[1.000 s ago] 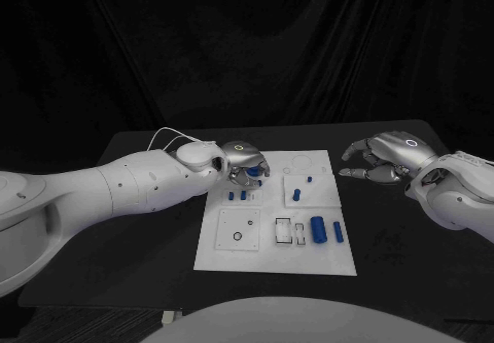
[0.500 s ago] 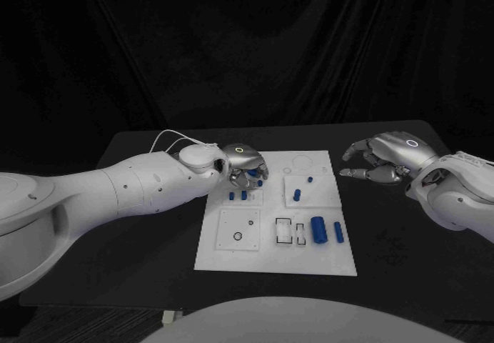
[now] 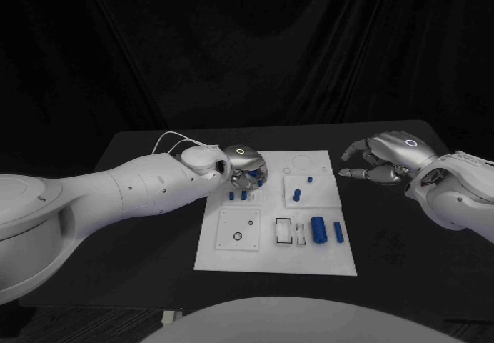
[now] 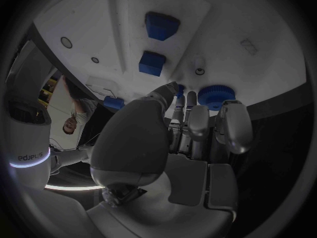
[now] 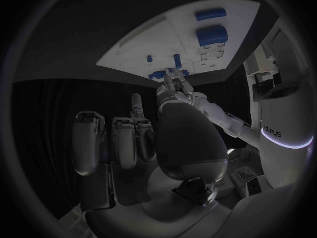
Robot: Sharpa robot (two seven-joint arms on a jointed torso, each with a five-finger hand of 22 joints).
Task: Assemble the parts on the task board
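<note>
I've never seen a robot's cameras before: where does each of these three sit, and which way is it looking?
Head view: on the robot's head, looking down at the task board; both arms reach in.
Left wrist view: behind the left robot hand, facing the board's blue parts.
Right wrist view: behind the right robot hand, looking across the black table at the board.
All three share the board; the right wrist view also catches the left robot hand.

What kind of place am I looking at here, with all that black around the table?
Probably a robot test lab or recording studio. A black table stands before dark curtains, and a white task board with small blue parts lies between two white arms, the left robot hand over it.
</note>
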